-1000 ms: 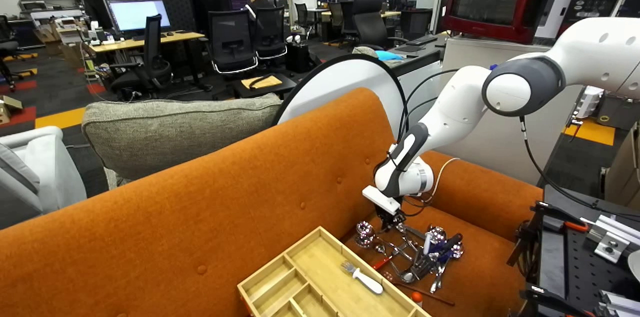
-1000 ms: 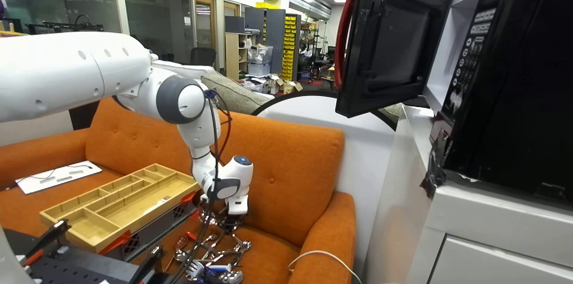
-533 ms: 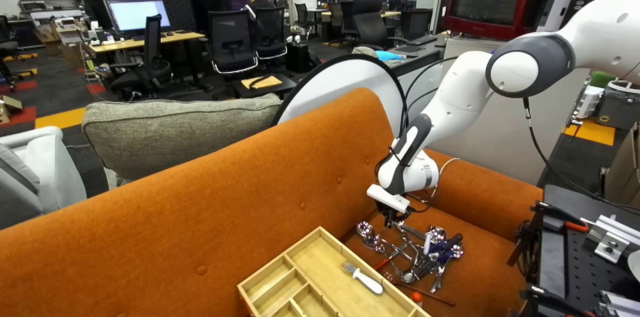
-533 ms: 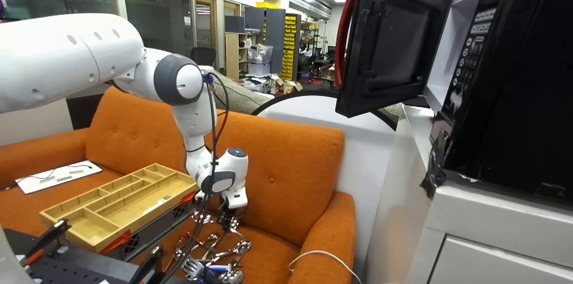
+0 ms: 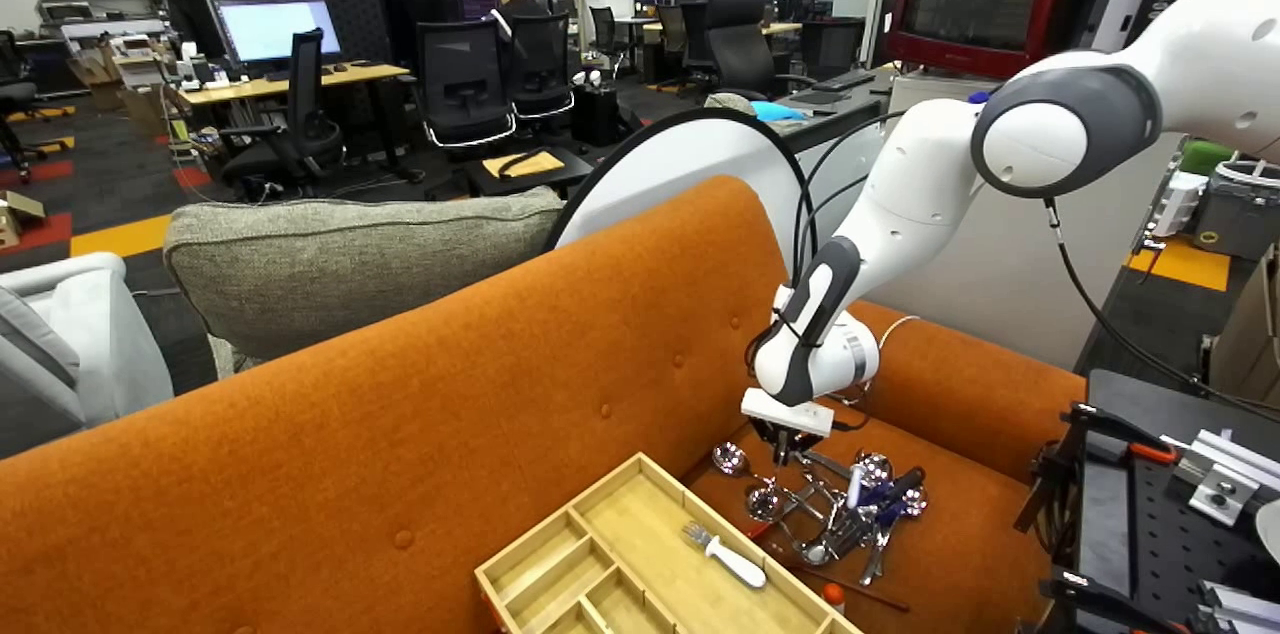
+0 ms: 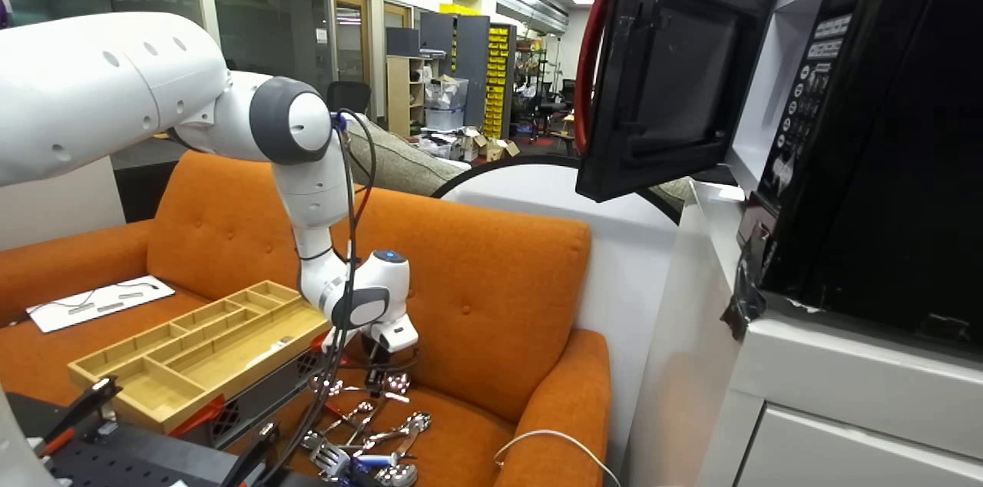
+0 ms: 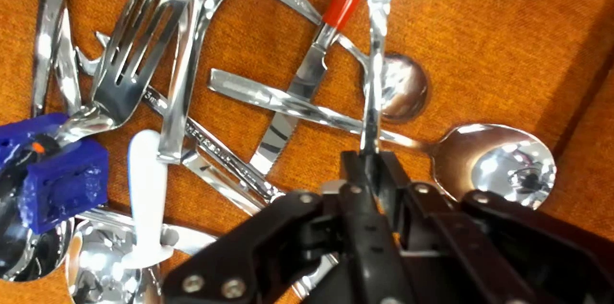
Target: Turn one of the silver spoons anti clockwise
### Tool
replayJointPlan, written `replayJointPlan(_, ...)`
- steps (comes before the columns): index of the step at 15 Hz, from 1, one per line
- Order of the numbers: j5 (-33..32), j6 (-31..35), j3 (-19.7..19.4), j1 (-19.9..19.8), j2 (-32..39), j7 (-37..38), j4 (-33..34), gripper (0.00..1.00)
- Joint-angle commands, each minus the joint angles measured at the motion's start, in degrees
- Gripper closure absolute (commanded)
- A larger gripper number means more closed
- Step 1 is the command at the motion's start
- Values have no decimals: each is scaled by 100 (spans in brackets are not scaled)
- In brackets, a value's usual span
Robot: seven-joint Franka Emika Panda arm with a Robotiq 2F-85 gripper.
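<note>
My gripper is shut on the handle end of a silver spoon. Its bowl points to the top of the wrist view, partly cut off, and its handle crosses over other cutlery. I cannot tell if the bowl touches the seat. In both exterior views the gripper points down, with the held spoon's bowl beside it. A second large silver spoon lies right of the fingers, its handle passing under the held one. A smaller spoon lies near the held handle.
A red-handled knife, a fork, a white handle and blue pieces crowd the orange seat. A wooden tray with a white-handled fork stands beside the pile. The sofa backrest rises behind the gripper.
My gripper has shifted slightly and the wrist has turned. The held spoon's bowl has swung away from the second spoon, which stayed still. The arm's upper links have risen.
</note>
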Motion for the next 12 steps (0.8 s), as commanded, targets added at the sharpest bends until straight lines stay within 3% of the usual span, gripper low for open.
replayJointPlan(1,-94,-81,-171,220,-28,-286,-45,97)
replayJointPlan(12,-686,-163,-652,1166,481,-871,296,97)
